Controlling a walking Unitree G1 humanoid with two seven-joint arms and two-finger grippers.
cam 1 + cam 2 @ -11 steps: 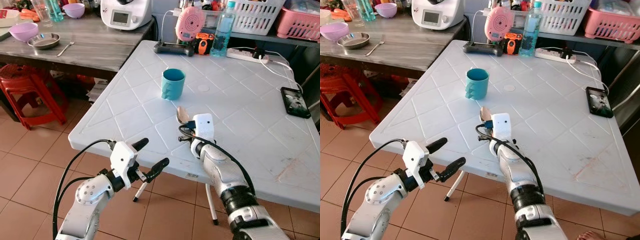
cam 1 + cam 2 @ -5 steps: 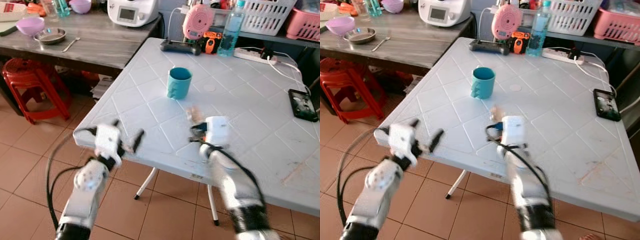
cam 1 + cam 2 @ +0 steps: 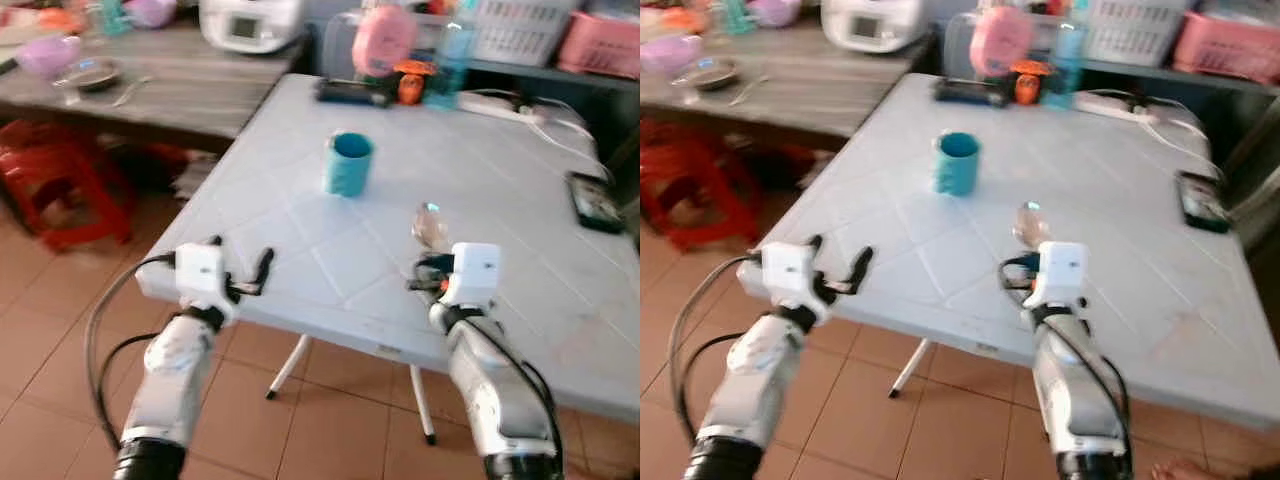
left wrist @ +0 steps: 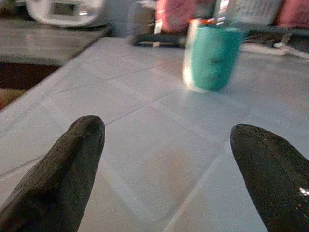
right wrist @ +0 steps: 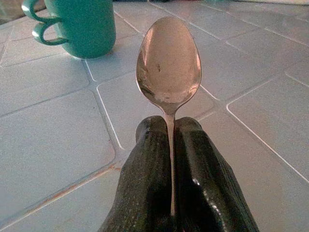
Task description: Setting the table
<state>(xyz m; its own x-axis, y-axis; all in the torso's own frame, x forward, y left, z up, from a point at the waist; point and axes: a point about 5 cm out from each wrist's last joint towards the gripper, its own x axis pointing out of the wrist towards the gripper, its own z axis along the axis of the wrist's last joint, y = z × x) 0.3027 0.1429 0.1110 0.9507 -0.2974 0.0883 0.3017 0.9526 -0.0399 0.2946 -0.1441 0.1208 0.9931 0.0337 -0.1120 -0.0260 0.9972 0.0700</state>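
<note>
A teal mug [image 3: 348, 164] stands upright on the white plastic table [image 3: 520, 180], toward its left-middle. My right gripper [image 5: 170, 137] is shut on a metal spoon [image 5: 168, 65], bowl pointing forward over the table's near part; the spoon [image 3: 430, 225] sits right of and nearer than the mug [image 5: 79, 25]. My left gripper [image 3: 240, 276] hovers at the table's near-left edge with its fingers [image 4: 63, 164] spread open and nothing between them; the mug [image 4: 211, 57] lies ahead of it.
A grey wooden table [image 3: 170, 85] stands at the left with a purple bowl [image 3: 48, 55], metal dish and fork. A red stool [image 3: 60, 185] sits under it. A phone [image 3: 594, 200], power strip, water bottle [image 3: 450, 55] and pink gadget [image 3: 382, 40] line the white table's far and right sides.
The camera has shifted and the picture is blurred. My left arm has moved level at the table's near-left edge. The right gripper keeps holding the spoon.
</note>
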